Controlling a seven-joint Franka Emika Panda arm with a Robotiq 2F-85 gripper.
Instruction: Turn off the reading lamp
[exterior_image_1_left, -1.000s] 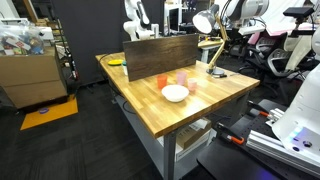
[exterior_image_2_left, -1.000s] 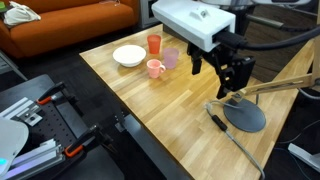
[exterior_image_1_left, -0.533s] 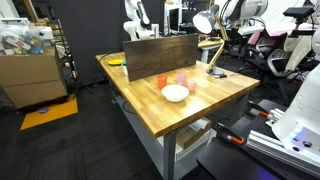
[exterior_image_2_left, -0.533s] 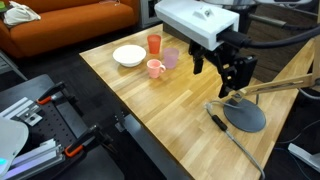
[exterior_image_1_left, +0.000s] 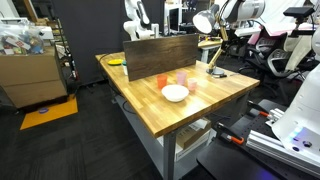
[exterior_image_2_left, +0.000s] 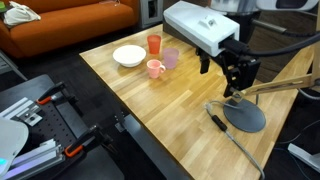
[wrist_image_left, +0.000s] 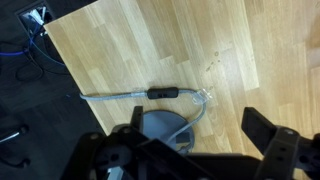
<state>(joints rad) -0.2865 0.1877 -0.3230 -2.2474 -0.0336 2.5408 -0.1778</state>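
Note:
The reading lamp stands at the far corner of the wooden table. In an exterior view its round head (exterior_image_1_left: 203, 22) shows a bright white face above the wooden arm (exterior_image_1_left: 210, 46). Its dark round base (exterior_image_2_left: 243, 113) lies under my gripper (exterior_image_2_left: 234, 82), with the wooden arm (exterior_image_2_left: 278, 87) beside the fingers. The cord's black inline switch (exterior_image_2_left: 217, 123) lies on the table next to the base. In the wrist view the base (wrist_image_left: 165, 127) and switch (wrist_image_left: 162, 93) lie below my gripper (wrist_image_left: 190, 160). The gripper is open, empty and hovering above the base.
A white bowl (exterior_image_2_left: 128, 55), an orange cup (exterior_image_2_left: 154, 44), a pink mug (exterior_image_2_left: 155, 68) and a purple cup (exterior_image_2_left: 170, 59) stand near the table's other end. A wooden board (exterior_image_1_left: 160, 48) stands upright along the table's back. An orange sofa (exterior_image_2_left: 60, 25) is behind.
My gripper has shifted slightly sideways toward the lamp's arm, staying above the base. The lamp and the cups have not moved.

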